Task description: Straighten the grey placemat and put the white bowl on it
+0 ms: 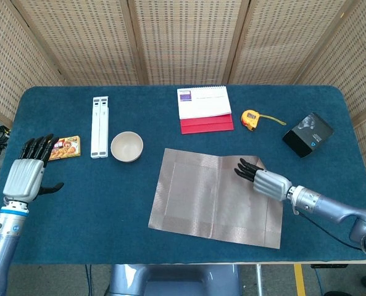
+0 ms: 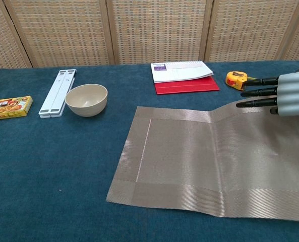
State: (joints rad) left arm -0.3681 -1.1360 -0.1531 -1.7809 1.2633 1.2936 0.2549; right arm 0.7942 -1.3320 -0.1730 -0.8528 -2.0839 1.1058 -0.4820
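The grey placemat (image 1: 207, 197) (image 2: 189, 161) lies near the table's front middle, almost square to the edge, its far right corner lifted. My right hand (image 1: 260, 177) (image 2: 283, 93) holds that far right part between thumb and fingers. The white bowl (image 1: 126, 147) (image 2: 86, 99) stands upright on the blue cloth, left of the mat and apart from it. My left hand (image 1: 27, 172) hovers at the table's left edge, fingers spread and empty; the chest view does not show it.
A white folded stand (image 1: 99, 126) and a yellow food box (image 1: 64, 148) lie left of the bowl. A notepad on a red folder (image 1: 205, 109), a yellow tape measure (image 1: 251, 119) and a black device (image 1: 307, 134) sit along the back.
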